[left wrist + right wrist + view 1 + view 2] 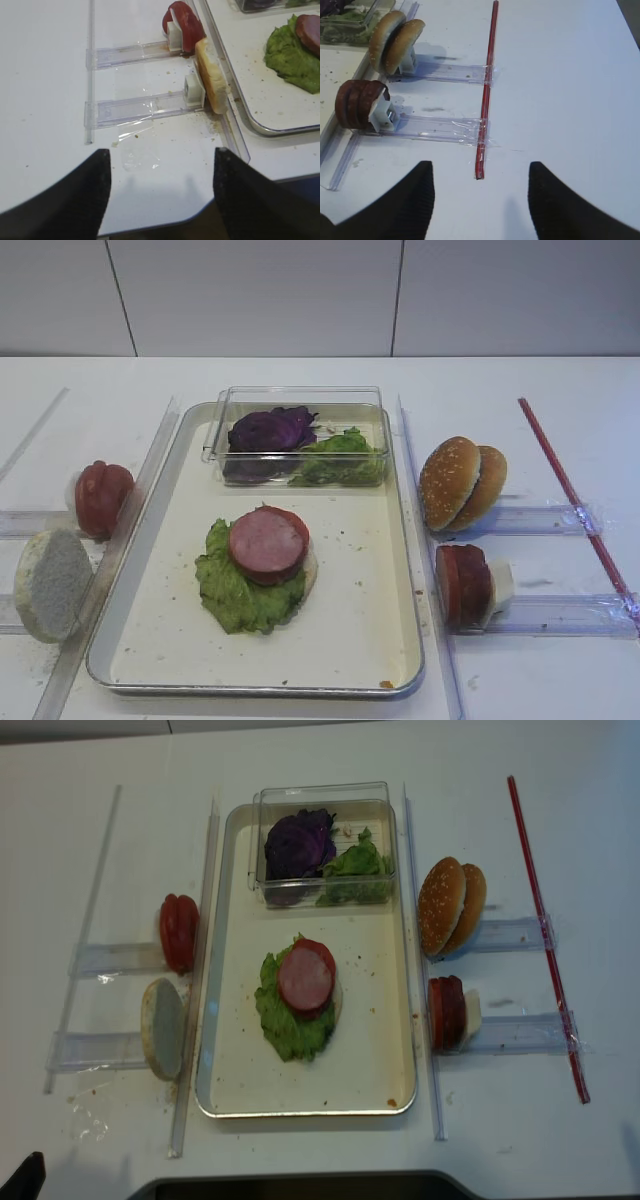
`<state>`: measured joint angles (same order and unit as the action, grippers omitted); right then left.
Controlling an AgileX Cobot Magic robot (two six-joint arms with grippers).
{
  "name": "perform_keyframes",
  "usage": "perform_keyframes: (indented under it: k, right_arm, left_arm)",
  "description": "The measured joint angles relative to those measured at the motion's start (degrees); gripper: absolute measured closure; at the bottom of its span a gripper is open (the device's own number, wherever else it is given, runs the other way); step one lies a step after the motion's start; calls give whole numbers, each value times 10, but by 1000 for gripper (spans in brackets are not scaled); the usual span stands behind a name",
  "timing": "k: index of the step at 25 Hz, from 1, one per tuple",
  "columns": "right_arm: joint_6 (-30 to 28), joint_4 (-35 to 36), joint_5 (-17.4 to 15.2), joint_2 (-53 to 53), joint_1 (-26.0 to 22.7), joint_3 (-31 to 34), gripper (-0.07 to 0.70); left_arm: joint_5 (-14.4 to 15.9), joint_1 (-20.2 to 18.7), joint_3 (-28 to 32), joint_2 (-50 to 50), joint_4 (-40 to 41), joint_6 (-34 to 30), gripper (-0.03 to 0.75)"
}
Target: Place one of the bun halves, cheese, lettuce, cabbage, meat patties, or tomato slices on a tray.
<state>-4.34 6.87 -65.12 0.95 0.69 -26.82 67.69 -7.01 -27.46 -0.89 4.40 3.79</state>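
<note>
The tray (190,455), a large silver rectangle with rounded corners, a raised rim and a crumb-speckled cream floor, is set at the middle of the white table (300,375). On its floor a ruffled green lettuce leaf (235,590) is laid, and a pink-faced meat patty (267,544) with a dark red rim is stacked on it; a pale edge is glimpsed under the patty's right side, but what it belongs to cannot be made out. At the far end of the tray a clear plastic box (300,398) is placed, with the purple cabbage (270,428) at its left and more lettuce (345,458) at its right. Left of the tray, tomato slices (102,496) and a pale bun half (52,582) are stood on edge. To the right, two sesame bun halves (460,482) and more meat patties (462,583) are stood likewise. The right gripper (480,192) is seen spread wide and empty, its black fingers cut off at the bottom edge. The left gripper (159,187) is likewise parted, holding nothing.
</note>
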Motion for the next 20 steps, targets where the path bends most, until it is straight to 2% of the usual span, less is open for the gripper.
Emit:
perform_keyframes:
  k: [20]
  right_arm:
    - [0, 0, 0, 0, 0, 0, 195]
  left_arm:
    - [0, 0, 0, 0, 0, 0, 308]
